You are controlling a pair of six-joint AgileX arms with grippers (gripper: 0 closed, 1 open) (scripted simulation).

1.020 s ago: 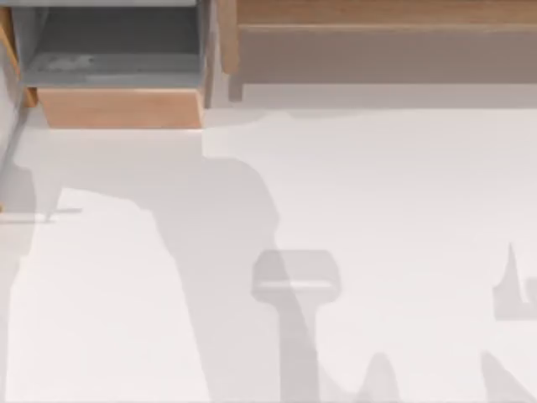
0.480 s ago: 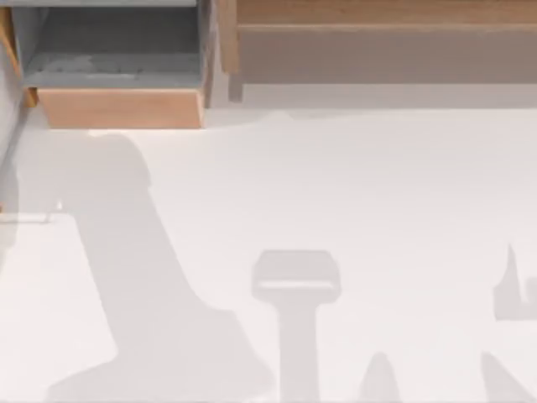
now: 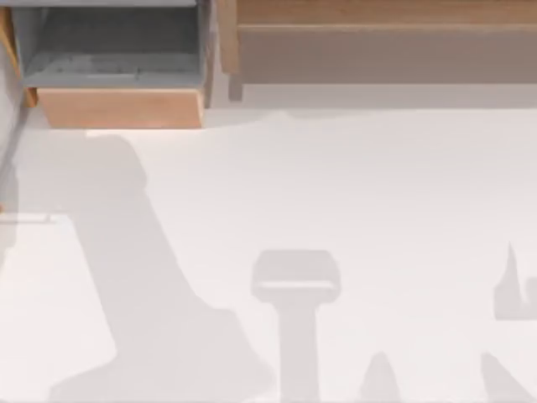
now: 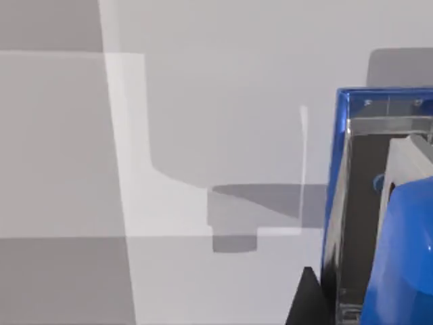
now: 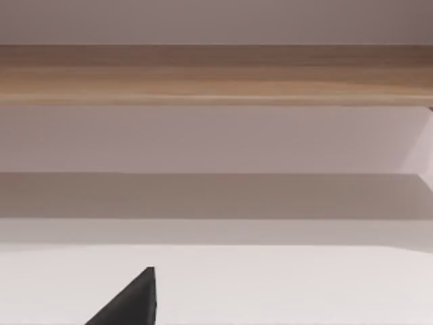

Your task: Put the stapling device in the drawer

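One dark fingertip of the left gripper [image 4: 306, 305] pressed against the lower edge of the stapling device [image 4: 379, 203], at the right edge of the left wrist view. Looks closed on it, with the blue body standing tall against the lens and its dark grey strip turned this way. Seems to carry it clear of the white table [image 4: 223, 101], judging by the shadows below. Risks two things from here: losing the stapler mid-carry, if the hold is as partial as it appears, or knocking it against the tan front panel, if brought across too low. Calls for height over that panel, then a release above the grey floor. Points the wrist down across the tabletop and throws a broad shadow over the lower left of the top view, well short of the goal. Leaves the drawer [image 3: 122, 107] pulled open at the upper left, stapler not yet in it. Keeps the right gripper [image 5: 135, 301] parked facing the long brown wooden unit [image 3: 377, 42] across the upper right.
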